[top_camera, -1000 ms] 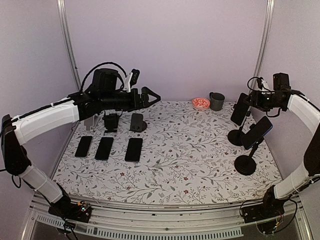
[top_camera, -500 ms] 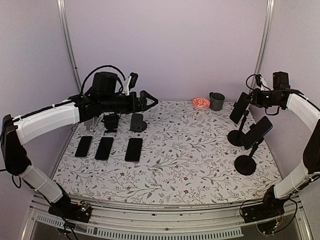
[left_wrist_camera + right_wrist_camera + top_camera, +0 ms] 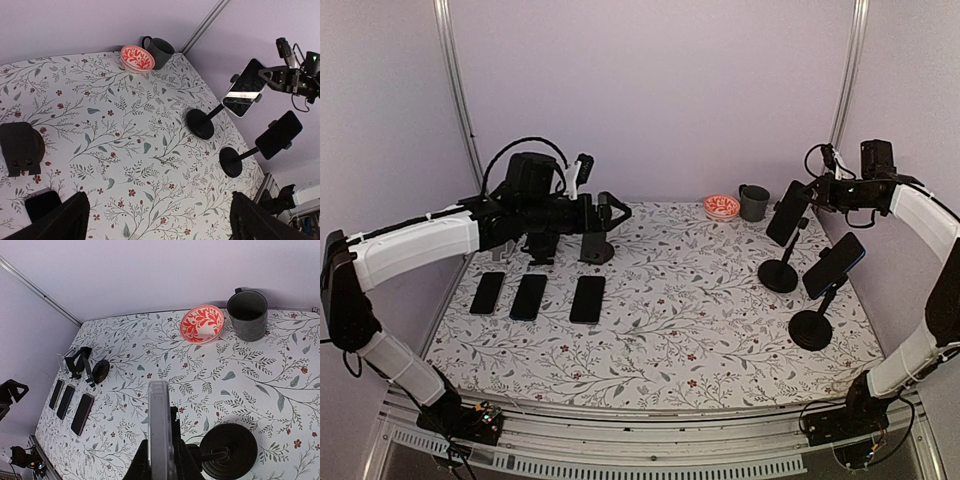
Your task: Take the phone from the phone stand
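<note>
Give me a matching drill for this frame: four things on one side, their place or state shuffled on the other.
1 right gripper
2 left gripper
3 red patterned bowl
4 row of three phones

A flat on the table, left side
B shut on the phone on the rear stand
C open, above the table
D beside the dark mug

Pairs: 1-B, 2-C, 3-D, 4-A

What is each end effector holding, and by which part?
Right end effector grips the black rectangular phone on the farther black stand by its upper edge; left end effector open, empty.
</note>
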